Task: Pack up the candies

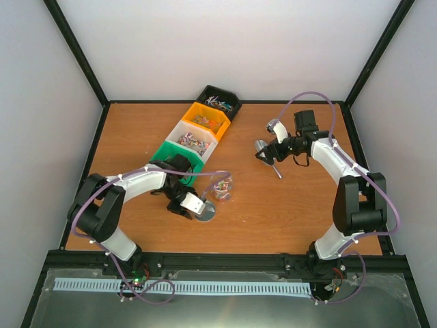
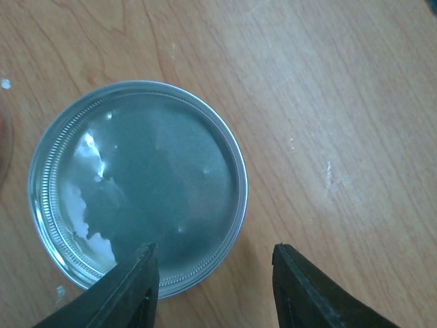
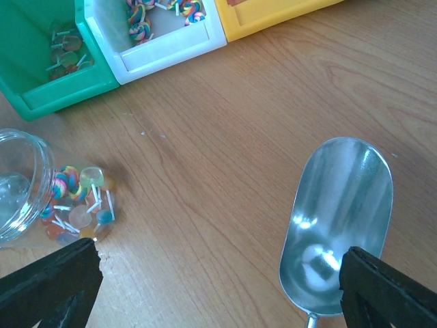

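Left pincer (image 2: 215, 281) spread, lid (image 2: 136, 184) rim partly covered

A silver lid (image 2: 136, 188) lies flat on the wooden table (image 2: 341, 102) near the clear jar (image 3: 27, 184).

Left arm (image 1: 140, 182): I rise from my base at the near edge, fold my elbow far out to the left, then run my forearm rightward over the worktop (image 1: 287, 205).
Left wrist (image 1: 176, 197): bent down and back toward the near edge.
Left gripper (image 1: 196, 205) (image 2: 215, 277): pointing down at a slant, jaws apart, both dark fingers (image 2: 130, 294) at the bottom of my wrist view.
Right arm (image 1: 334, 157): up from the near right base, elbow out by the right edge, forearm reaching leftward.
Right wrist (image 1: 290, 145): turned left and tipped downward.
Right gripper (image 1: 266, 153) (image 3: 218, 294): jaws spread wide, my fingers (image 3: 48, 287) in the two lower corners of my wrist view.
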Robot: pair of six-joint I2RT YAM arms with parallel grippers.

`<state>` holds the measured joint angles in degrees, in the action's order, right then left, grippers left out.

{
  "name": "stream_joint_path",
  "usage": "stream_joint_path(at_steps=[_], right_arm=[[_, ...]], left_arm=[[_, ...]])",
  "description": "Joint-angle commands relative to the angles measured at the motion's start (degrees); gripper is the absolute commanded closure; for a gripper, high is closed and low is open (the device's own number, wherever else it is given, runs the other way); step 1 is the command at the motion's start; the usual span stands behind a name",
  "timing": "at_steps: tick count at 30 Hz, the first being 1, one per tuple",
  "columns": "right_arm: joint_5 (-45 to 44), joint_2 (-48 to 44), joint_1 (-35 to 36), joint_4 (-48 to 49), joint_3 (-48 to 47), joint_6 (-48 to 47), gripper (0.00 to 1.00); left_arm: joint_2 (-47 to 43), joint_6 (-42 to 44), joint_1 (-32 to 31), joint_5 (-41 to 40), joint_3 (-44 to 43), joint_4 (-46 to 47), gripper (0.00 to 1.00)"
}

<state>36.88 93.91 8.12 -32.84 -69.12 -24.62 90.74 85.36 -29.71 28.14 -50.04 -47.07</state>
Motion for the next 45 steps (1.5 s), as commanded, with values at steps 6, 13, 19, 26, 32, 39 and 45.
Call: stream_joint_path(at_steps=[6, 13, 19, 26, 32, 39, 45], right_arm=[[-0.94, -2.19, -0.03, -1.63, 0.49, -1.22, 0.06], [0.26, -2.84, -0.03, -2.98, 0.29, -0.90, 0.06], [6.21, 2.51, -0.03, -20.42, -11.02, -8.42, 0.08], [5.75, 5.02, -0.21, -36.06, -19.96, -17.11, 0.09], [5.62, 5.07, -0.73, -38.00, -21.99, -18.37, 0.09], [10.39, 5.13, -0.74, -29.82, -27.15, -12.13, 0.09], [12.79, 3.77, -0.74, -23.97, -26.18, -9.19, 0.09]], left_arm=[[1.01, 4.27, -2.06, -4.00, 1.03, 2.48, 0.56], [0.63, 3.51, -3.48, -6.90, 0.40, -1.13, 0.64], [4.11, -0.70, -3.60, -9.51, -5.42, -11.13, 0.75], [5.69, -8.79, -3.60, -10.92, -4.73, -7.96, 0.82], [4.16, -13.83, -3.60, -11.41, -1.87, -5.18, 0.82], [8.96, -23.88, -3.77, -12.69, -9.12, -8.96, 0.82], [9.75, -29.19, -3.77, -11.99, -5.70, -5.38, 0.98]])
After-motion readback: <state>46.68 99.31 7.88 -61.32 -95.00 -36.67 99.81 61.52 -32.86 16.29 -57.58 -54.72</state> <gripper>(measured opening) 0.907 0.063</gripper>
